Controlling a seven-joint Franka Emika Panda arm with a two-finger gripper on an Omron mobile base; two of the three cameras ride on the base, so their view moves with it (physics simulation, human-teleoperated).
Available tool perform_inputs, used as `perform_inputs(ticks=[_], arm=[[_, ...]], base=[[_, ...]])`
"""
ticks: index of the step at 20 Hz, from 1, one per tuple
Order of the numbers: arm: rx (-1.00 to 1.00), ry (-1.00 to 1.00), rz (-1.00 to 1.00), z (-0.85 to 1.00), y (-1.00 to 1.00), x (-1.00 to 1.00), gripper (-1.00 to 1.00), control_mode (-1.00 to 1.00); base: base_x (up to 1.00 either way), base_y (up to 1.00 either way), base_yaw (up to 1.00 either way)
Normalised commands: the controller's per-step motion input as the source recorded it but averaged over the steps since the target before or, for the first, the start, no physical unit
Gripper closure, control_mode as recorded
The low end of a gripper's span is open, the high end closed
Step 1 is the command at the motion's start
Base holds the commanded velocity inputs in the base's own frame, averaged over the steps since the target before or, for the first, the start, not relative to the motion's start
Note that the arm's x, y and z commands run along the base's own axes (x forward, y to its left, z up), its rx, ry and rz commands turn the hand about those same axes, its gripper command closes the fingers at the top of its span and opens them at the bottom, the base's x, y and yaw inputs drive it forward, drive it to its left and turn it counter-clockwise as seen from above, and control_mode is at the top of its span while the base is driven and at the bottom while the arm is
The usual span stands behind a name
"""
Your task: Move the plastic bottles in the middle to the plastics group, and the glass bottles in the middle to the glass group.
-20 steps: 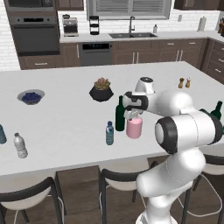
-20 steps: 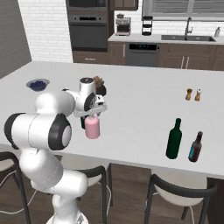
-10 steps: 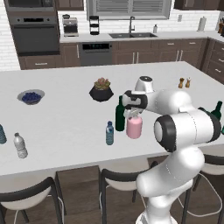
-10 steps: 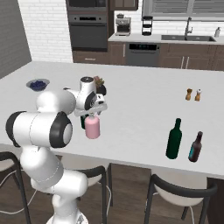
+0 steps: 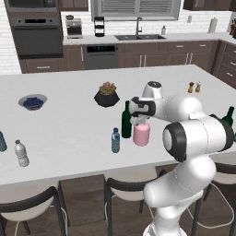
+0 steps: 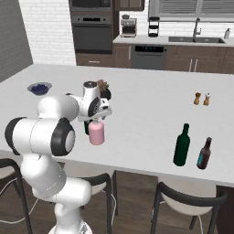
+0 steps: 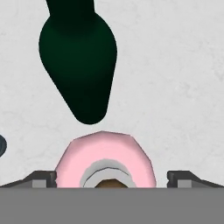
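White matte counter [image 5: 69, 124]: gripper [image 7: 112, 177] wide open, empty, straddling squat pink bottle [image 7: 105, 155]; glossy green wine bottle [image 7: 78, 57] above in hand view.

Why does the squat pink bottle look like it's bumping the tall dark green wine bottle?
Apart. The hand view shows bare white counter between the pink bottle and the green wine bottle.
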Motion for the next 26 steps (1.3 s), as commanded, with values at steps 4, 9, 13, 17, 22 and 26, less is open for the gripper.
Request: perform_inputs(ticks=[4,9,13,17,22,26], arm=[[0.02,0.00,0.00,-0.18,0.00,0.00,-1.00,-1.00],[0.01,0.00,0.00,-0.06,0.00,0.00,1.00,-1.00],[0.00,-0.02,0.00,0.01,0.00,-0.05,1.00,-1.00],[0.00,-0.04,-0.11,0.23,-0.29,-0.45,1.00,-1.00],[0.04,0.00,-0.19,0.38,-0.87,-0.41,1.00,-1.00],[0.00,0.00,-0.15,0.37,-0.97,0.06,1.00,-1.00]], base=[[0.00,0.00,0.00],[0.00,0.00,0.00],[0.00,0.00,0.00],[0.00,0.00,0.00],[0.00,0.00,0.00],[0.00,0.00,0.00]])
